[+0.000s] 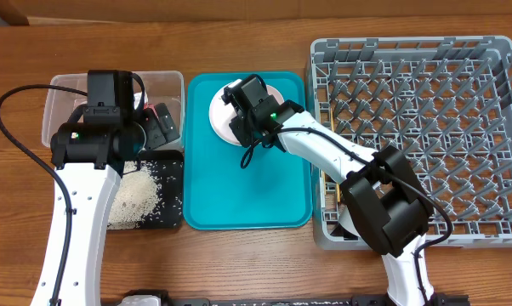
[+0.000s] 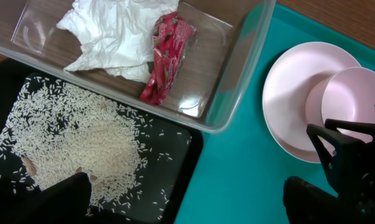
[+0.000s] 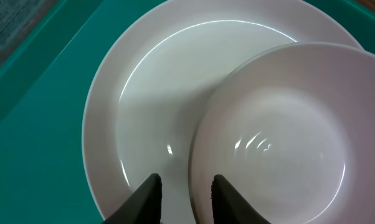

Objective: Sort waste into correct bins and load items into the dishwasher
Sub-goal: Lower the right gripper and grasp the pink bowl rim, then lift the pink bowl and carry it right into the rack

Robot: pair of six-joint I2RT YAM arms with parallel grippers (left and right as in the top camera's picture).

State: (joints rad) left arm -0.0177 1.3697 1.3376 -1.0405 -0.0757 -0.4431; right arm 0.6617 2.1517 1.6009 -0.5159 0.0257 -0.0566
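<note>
Napkin (image 2: 109,34), wrapper (image 2: 167,56) in clear tub (image 2: 237,81); rice (image 2: 81,149) in black tray (image 2: 175,186). Right pincer (image 3: 184,180) astride bowl (image 3: 275,143) rim on plate (image 3: 144,112), unclamped; left pincer (image 2: 186,180) released.

Glossy, seemingly ceramic bowl (image 3: 281,143) and plate (image 3: 144,106)

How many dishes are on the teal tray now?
2. A pale pink plate lies at the far end of the teal tray; a bowl rests on it, off-centre. The right arm covers part of the tray from overhead, so something small may be hidden.
</note>
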